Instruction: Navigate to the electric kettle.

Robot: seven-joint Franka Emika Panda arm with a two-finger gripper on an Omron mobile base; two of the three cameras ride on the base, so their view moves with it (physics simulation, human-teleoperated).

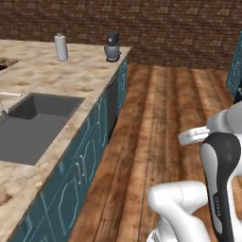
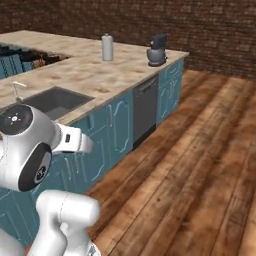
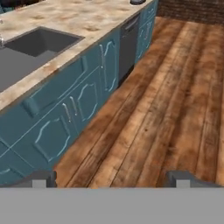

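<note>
Facing the teal island: no navy electric kettle visible to you yet, so navigation remains unfinished. Table (image 1: pixel 71 75) carries a sink (image 1: pixel 33 123), white bottle (image 1: pixel 61 47), grey-black appliance (image 1: pixel 112 46). Fingers (image 3: pixel 41 178) spread apart, empty.

The counter (image 1: pixel 71 71) is topped in mottled beige and tan stone, kind of marble-ish, with a plain dark grey sink (image 1: pixel 33 120) sunk into it. Teal cabinet doors (image 3: pixel 83 98) with lighter raised outlines are seen underneath, and a dark, nearly black dishwasher panel (image 2: pixel 146 107) is set between them. The floor (image 1: pixel 165 118) is done in warm brown wood planks with darker streaky grain. The back wall (image 2: pixel 200 30) is covered in dark reddish-brown brick. A white bottle (image 1: pixel 61 47) with a greyish cap and a grey-and-black appliance (image 1: pixel 112 46) are seen on the counter. The arm (image 2: pixel 30 150) is rendered white with dark joints.
</note>
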